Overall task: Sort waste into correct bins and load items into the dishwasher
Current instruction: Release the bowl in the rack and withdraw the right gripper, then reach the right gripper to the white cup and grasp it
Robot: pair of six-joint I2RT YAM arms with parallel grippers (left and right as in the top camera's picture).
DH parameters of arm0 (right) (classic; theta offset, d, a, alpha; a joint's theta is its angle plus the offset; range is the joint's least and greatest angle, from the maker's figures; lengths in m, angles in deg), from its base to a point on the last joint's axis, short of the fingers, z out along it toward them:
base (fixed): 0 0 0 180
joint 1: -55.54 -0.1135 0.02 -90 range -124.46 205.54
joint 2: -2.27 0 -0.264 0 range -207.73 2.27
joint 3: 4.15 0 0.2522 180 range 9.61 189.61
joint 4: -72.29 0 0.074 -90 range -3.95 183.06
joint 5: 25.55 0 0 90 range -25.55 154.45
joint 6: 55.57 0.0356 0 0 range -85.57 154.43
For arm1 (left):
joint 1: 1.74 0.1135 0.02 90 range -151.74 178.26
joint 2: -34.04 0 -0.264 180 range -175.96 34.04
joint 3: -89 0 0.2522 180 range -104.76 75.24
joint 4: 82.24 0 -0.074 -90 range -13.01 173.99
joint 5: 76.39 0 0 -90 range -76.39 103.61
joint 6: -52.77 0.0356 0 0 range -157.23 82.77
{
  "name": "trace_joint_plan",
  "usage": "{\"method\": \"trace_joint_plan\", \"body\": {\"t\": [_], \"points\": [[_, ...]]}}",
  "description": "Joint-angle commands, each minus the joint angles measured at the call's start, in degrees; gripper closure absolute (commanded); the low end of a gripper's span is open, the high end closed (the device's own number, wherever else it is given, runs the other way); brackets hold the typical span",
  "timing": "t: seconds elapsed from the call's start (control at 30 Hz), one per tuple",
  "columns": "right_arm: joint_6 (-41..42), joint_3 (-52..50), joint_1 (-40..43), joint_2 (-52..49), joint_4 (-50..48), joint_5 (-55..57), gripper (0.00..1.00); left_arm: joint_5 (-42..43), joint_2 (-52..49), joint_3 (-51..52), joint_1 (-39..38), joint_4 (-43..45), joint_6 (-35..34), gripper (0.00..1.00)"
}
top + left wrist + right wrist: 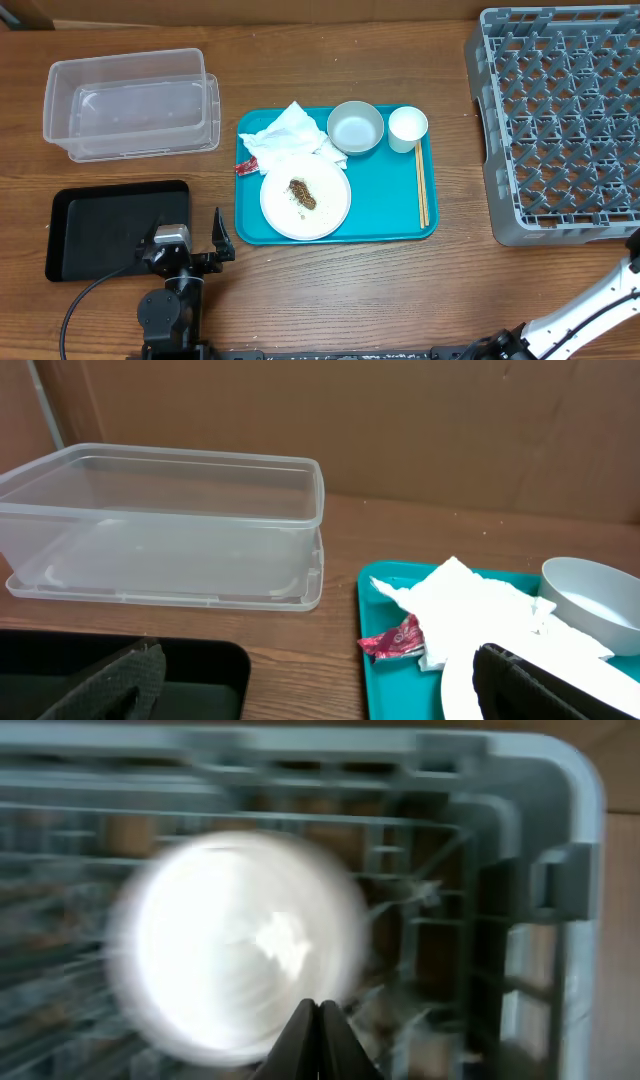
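Observation:
On the teal tray [390,215] lie crumpled napkins [290,135], a red wrapper [246,165], a white plate [325,205] carrying a brown food scrap [302,193], a bowl [355,127], a cup [407,127] and two chopsticks [421,185]. The clear tub [130,105] and black tray [80,240] sit to the left. My left gripper [190,235] [320,695] is open and empty, between the black tray and the teal tray's near left corner. My right gripper [320,1010] is shut with nothing between its fingers, facing the grey rack [560,870]. A blurred round white dish [235,940] shows beyond its tips.
The grey dish rack [560,120] fills the right side of the table. In the left wrist view the clear tub [160,520] stands ahead, with the napkins [470,605], wrapper [395,638] and bowl [590,590] to the right. My right arm [600,300] enters from the bottom right.

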Motion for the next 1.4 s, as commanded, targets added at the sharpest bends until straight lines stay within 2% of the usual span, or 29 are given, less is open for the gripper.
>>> {"method": "trace_joint_plan", "body": {"t": [0.0,0.07,0.2,0.23,0.3,0.37,0.4,0.43,0.53,0.67,0.83,0.93,1.2,1.37], "points": [[1.7,1.4,-0.8,11.9,-0.9,-24.5,0.93,0.0,0.0,0.2,-0.5,0.0,0.9,0.00],[-0.3,1.4,-1.0,14.4,0.1,-40.6,0.66,0.0,0.0,0.2,-0.5,0.0,0.9,0.00],[-11.6,1.4,-4.6,15.8,3.1,-67.3,0.50,0.0,0.0,0.2,-0.5,0.0,0.9,0.00],[-15.0,1.4,-6.7,15.8,5.5,-69.9,0.44,0.0,0.0,0.2,-0.5,0.0,0.9,0.00],[-19.8,1.4,-11.5,15.8,11.3,-67.2,0.37,0.0,0.0,0.2,-0.5,0.0,0.9,0.00],[-22.3,1.2,-17.3,15.7,15.1,-58.6,0.40,0.0,0.0,0.2,-0.5,0.0,0.9,0.00],[-22.4,1.2,-21.4,15.5,16.5,-51.2,0.48,0.0,0.0,0.2,-0.5,0.0,0.9,0.00],[-22.3,1.1,-24.9,15.3,17.3,-45.5,0.52,0.0,0.0,0.2,-0.5,0.0,0.9,0.00],[-20.8,0.8,-37.5,13.7,17.7,-29.1,0.51,0.0,0.0,0.2,-0.5,0.0,0.9,0.00],[-13.5,0.8,-51.1,10.3,16.6,-13.0,0.51,0.0,0.0,0.2,-0.5,0.0,0.9,0.00],[-12.5,0.8,-62.4,4.3,13.8,-9.5,0.51,0.0,0.0,0.2,-0.5,0.0,0.9,0.00],[-6.8,0.8,-67.2,0.1,13.3,-3.0,0.53,0.0,0.0,0.2,-0.5,0.0,0.9,0.00],[-2.1,0.8,-69.1,-2.1,14.8,-3.3,0.56,0.0,0.0,0.2,-0.5,0.0,0.9,0.00],[-1.2,0.8,-69.1,-3.4,16.1,-3.4,0.63,0.0,0.0,0.2,-0.5,0.0,0.9,0.00]]}}
